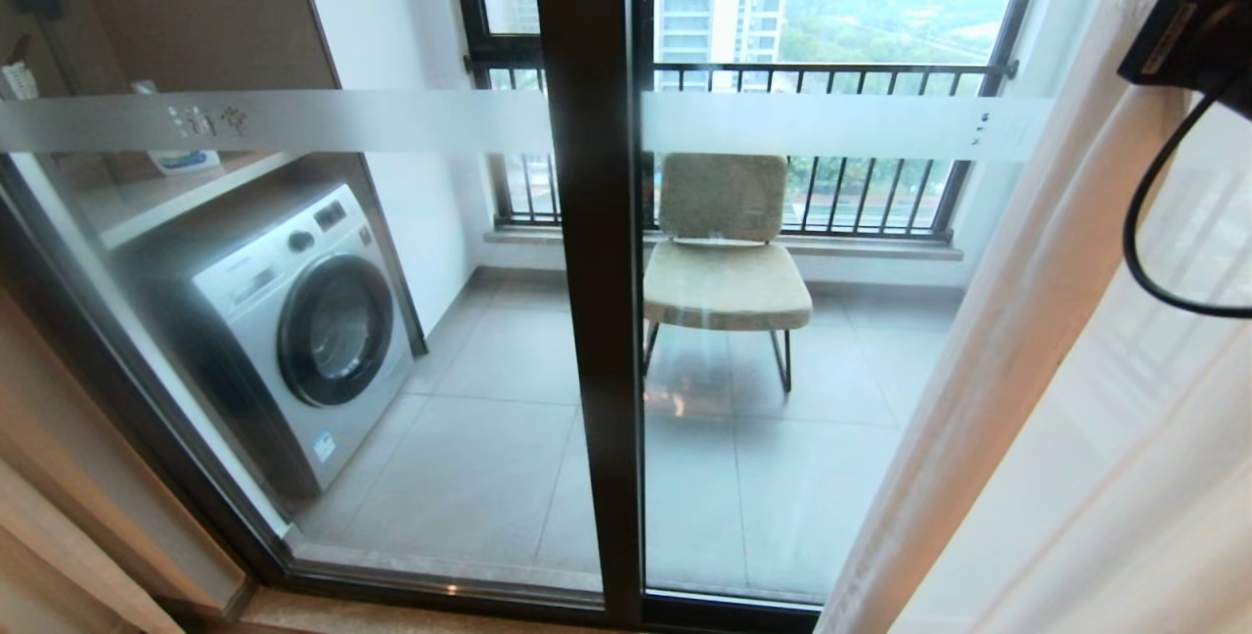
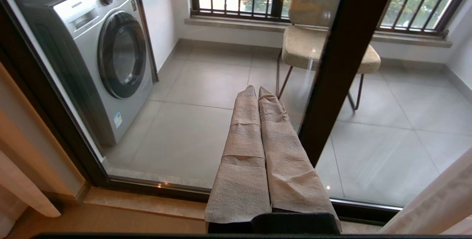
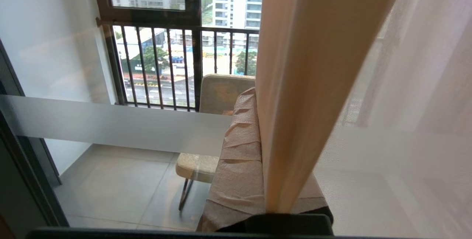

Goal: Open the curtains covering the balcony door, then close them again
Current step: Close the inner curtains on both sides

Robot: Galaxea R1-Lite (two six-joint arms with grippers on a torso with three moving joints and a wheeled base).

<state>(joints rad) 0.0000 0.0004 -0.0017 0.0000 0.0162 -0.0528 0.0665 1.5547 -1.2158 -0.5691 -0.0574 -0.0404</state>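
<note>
The balcony door (image 1: 587, 272) stands uncovered across most of the head view, two glass panels in dark frames with a frosted band (image 1: 293, 120). The curtains hang at the right: a cream-beige drape (image 1: 978, 370) and a white sheer (image 1: 1135, 477). In the right wrist view my right gripper (image 3: 258, 99) is shut on the beige drape's edge (image 3: 302, 84), which runs down between its cloth-wrapped fingers; the far finger is hidden behind the fabric. Its wrist (image 1: 1188, 37) shows at the head view's upper right. My left gripper (image 2: 257, 90) is shut on nothing, held low in front of the glass.
Behind the glass are a washing machine (image 1: 303, 321), a padded chair (image 1: 724, 272) and a barred window (image 1: 831, 76). A black cable (image 1: 1140, 223) loops down from the right wrist. The door's bottom track (image 2: 155, 187) runs along the floor.
</note>
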